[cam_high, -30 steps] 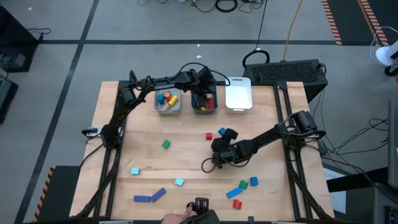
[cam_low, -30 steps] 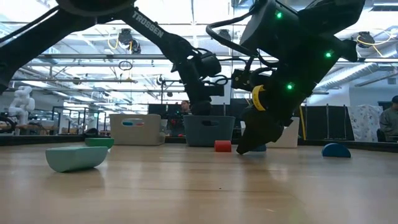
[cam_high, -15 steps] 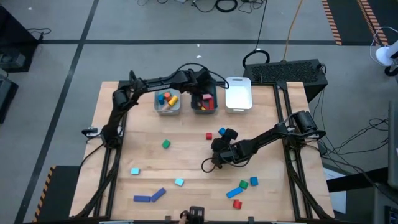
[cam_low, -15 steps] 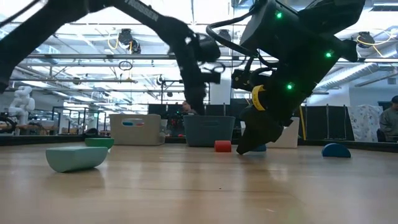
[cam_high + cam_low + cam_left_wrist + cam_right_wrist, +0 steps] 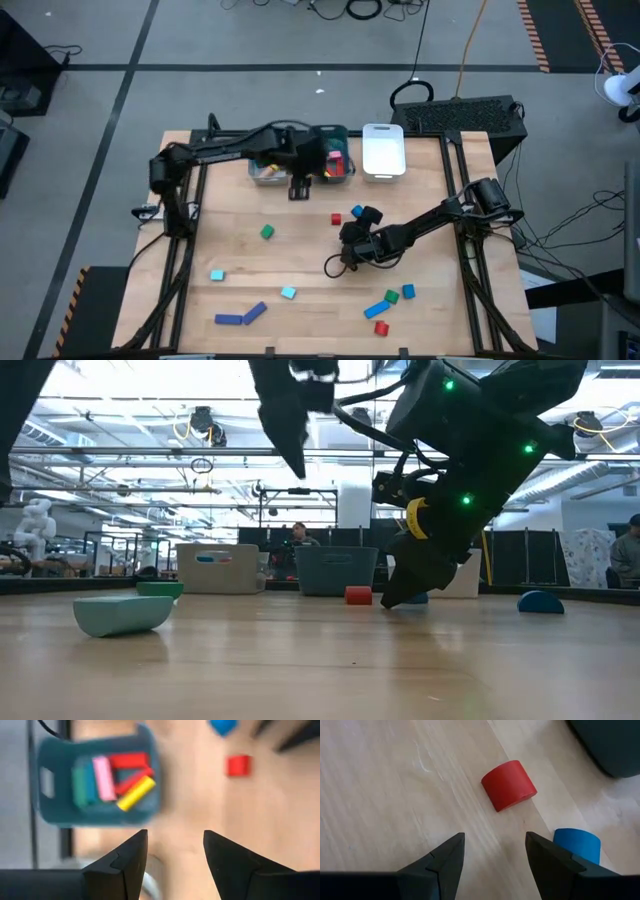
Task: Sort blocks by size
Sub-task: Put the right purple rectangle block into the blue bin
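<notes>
Wooden table (image 5: 300, 250) scattered with coloured blocks. Left gripper (image 5: 298, 186) hangs empty, fingers apart, just beside the teal tray (image 5: 335, 172). Right gripper (image 5: 350, 232), fingers spread and empty, sits low near a red block (image 5: 336, 218).

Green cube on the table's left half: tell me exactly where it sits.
In the high view the green cube lies alone on bare wood left of centre, below the grey tray and left of the small red block.

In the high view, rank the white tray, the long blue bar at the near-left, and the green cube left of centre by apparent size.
1. white tray, clearly largest
2. blue bar
3. green cube, smallest

All three lie on the table under the overhead camera, so nearness hardly skews this.
</notes>
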